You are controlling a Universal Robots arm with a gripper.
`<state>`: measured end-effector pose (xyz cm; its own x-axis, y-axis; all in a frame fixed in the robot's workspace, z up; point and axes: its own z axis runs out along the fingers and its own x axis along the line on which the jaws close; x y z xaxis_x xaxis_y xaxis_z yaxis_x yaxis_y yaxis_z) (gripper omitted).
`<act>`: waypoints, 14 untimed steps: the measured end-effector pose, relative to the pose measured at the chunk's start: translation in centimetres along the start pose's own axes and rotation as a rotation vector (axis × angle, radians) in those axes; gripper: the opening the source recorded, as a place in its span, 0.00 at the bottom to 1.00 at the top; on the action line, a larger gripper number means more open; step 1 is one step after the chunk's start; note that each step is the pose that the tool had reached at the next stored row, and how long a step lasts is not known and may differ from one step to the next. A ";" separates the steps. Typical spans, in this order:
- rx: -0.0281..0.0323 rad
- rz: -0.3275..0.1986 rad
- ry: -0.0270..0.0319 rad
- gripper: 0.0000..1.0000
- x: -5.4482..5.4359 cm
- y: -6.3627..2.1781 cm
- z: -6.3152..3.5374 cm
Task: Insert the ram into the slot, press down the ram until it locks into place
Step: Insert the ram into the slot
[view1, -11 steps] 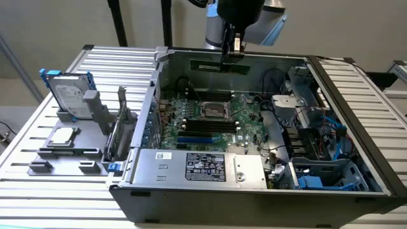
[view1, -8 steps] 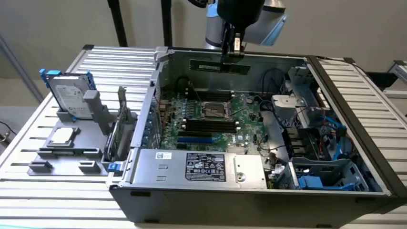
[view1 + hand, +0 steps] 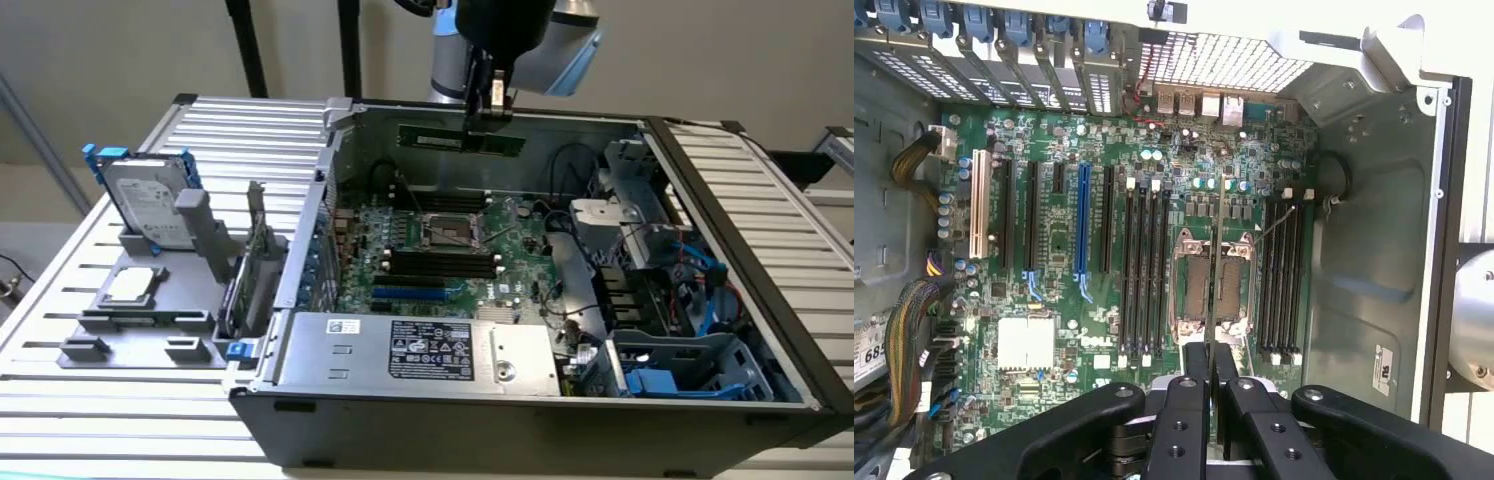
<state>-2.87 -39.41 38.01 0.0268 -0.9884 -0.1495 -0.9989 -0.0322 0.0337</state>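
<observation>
My gripper [image 3: 489, 112] hangs above the open computer case, shut on the ram [image 3: 461, 140], a thin green stick held level in the air over the case's far wall. From the wrist, the ram [image 3: 1214, 270] appears edge-on as a thin line running out from between the shut fingertips of the gripper [image 3: 1211, 352], over the square metal CPU socket. Black memory slots lie in two parallel groups on either side of that socket: one group [image 3: 1149, 270] and another [image 3: 1281, 270]. In the exterior view the slots [image 3: 427, 263] sit well below the ram.
The green motherboard [image 3: 514, 285] lies in the case beside a blue slot [image 3: 1082, 235] and white slot [image 3: 980, 205]. A grey power supply [image 3: 414, 345] fills the near side; cables and drive bays [image 3: 667, 290] crowd the exterior view's right. A hard drive [image 3: 147, 200] stands outside the case.
</observation>
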 end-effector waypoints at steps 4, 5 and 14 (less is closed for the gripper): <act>0.0000 0.000 0.0037 0.13 0.1 0.02 0.31; 0.0000 0.000 0.0052 0.13 0.1 0.04 0.45; -0.0024 -0.011 0.0141 0.13 0.3 0.27 1.32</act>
<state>-3.18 -39.53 36.67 0.0384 -0.9900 -0.1360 -0.9985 -0.0434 0.0345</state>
